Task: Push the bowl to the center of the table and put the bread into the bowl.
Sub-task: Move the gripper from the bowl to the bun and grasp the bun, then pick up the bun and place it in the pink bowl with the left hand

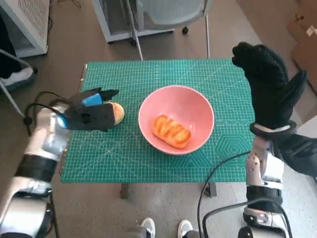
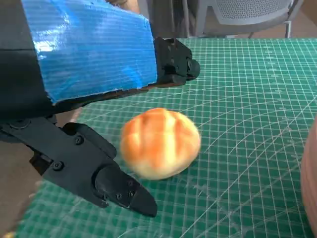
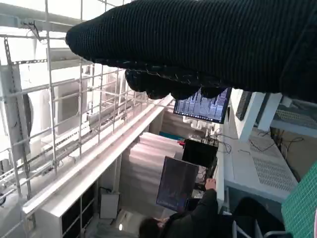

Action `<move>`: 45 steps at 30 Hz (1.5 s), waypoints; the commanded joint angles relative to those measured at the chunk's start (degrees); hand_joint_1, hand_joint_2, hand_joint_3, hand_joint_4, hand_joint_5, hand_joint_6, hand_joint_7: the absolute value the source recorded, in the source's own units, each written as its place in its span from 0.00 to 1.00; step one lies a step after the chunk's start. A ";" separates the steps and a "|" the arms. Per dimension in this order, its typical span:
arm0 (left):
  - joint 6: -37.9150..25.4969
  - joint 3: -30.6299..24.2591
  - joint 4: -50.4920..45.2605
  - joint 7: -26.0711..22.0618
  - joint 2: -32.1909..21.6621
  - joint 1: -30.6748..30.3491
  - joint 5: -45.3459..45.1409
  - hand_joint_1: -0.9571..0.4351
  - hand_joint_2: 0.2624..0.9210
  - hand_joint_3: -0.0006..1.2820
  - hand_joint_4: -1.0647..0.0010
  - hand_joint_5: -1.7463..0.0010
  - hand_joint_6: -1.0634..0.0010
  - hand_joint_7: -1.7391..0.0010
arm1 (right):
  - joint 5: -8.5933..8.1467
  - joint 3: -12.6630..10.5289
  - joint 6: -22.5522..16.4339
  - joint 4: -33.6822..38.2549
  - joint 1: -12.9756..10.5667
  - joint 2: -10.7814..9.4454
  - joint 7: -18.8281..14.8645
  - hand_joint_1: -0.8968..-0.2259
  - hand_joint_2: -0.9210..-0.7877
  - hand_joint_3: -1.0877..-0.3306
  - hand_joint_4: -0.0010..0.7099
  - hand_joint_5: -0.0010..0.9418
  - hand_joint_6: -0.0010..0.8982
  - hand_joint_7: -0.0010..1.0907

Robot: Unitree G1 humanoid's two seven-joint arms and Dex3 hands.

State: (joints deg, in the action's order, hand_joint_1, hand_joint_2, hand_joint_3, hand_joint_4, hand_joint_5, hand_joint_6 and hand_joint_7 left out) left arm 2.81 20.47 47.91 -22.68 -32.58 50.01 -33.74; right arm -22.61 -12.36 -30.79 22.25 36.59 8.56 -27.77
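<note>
The bowl (image 1: pixel 176 119), pink and upright, is seen near the middle of the green cutting mat (image 1: pixel 148 74) that covers the tabletop, so the pushing part is judged done. 1 glazed piece of bread (image 1: pixel 171 131) already lies inside the bowl, toward its near wall. A 2nd piece, a round bun (image 2: pixel 159 143), rests on the mat to the left of the bowl, well apart from its rim.

The left hand (image 1: pixel 88 114) is still moving in to the bun. In the left wrist view the black fingers (image 2: pixel 94 171) are spread, with mat visible between them and the crust, so the hand is apart and nothing is gripped yet. The step in hand is judged to be the grasp of the bun.

For a good grasp, the fingers should be closed across the widest part of the bun, low near the mat, and only lightly, since soft bread is likely to squash or roll away. The bun should then be lifted clear of the bowl's rim before it is carried over, and released beside the piece already inside.

The right hand (image 1: pixel 270 84) is held raised beyond the right side of the bowl, fingers extended, with nothing in it.
</note>
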 commanded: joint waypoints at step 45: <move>3.89 -2.21 -14.93 13.85 -4.85 0.16 -1.74 0.69 1.00 0.07 0.39 0.35 0.42 0.29 | 1.57 -0.38 0.73 -3.53 -3.55 0.05 1.96 0.63 0.00 0.72 0.53 0.00 0.48 0.01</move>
State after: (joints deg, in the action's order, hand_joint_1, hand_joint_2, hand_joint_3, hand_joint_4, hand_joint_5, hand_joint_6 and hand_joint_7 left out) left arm 8.31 21.87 45.12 -7.04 -35.06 54.04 -37.66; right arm -21.60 -13.17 -30.33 17.92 33.88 8.85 -26.40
